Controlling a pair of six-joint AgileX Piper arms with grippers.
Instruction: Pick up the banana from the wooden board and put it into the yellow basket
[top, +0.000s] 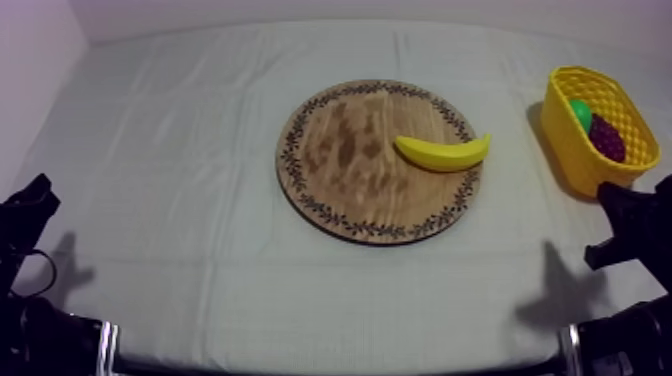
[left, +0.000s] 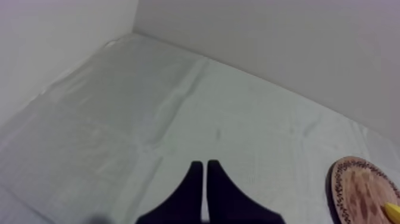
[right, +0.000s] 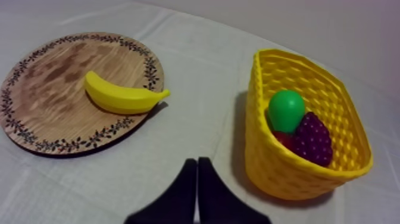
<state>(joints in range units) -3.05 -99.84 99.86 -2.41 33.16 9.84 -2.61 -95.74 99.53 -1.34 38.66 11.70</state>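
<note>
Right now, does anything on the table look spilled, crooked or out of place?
Nothing much stands out. The banana lies flat on the wooden board, one tip poking past its rim toward the yellow basket, which stands upright holding a green fruit and grapes.

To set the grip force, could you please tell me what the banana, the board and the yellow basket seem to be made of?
Banana: likely smooth plastic, uniformly yellow with a soft sheen.
Board: wood, matt, with blotchy brown grain and a dark patterned rim.
Yellow basket: probably moulded plastic, given its even colour and lattice-textured walls.
</note>
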